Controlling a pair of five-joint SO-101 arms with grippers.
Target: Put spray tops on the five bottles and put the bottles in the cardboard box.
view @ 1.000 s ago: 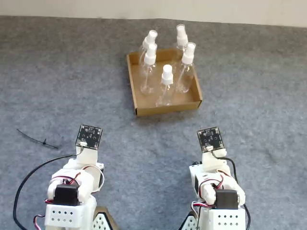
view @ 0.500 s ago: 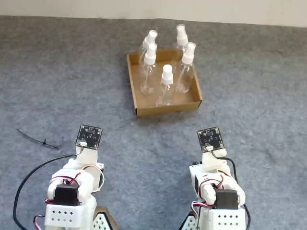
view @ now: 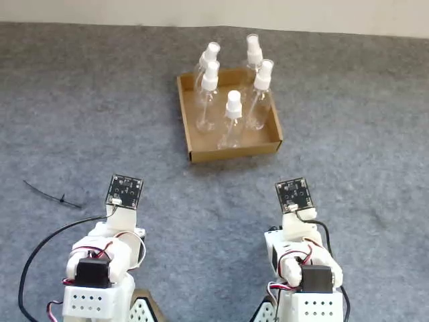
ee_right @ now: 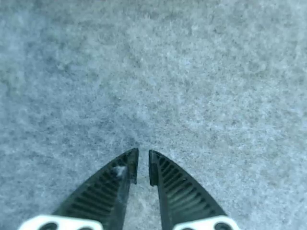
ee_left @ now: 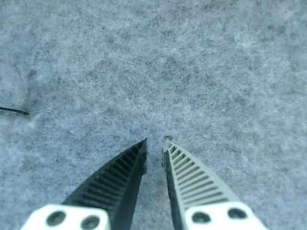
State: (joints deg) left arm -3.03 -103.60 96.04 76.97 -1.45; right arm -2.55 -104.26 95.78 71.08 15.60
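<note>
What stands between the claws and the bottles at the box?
Nothing visible. Bare carpet separates the left claw and right claw from the box and bottles. A cable tie lies on the left arm's outer side, out of the way.

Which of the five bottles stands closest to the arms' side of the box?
The bottle standing alone at the front middle of the cardboard box. The other four stand farther back, two to each side of it.
</note>
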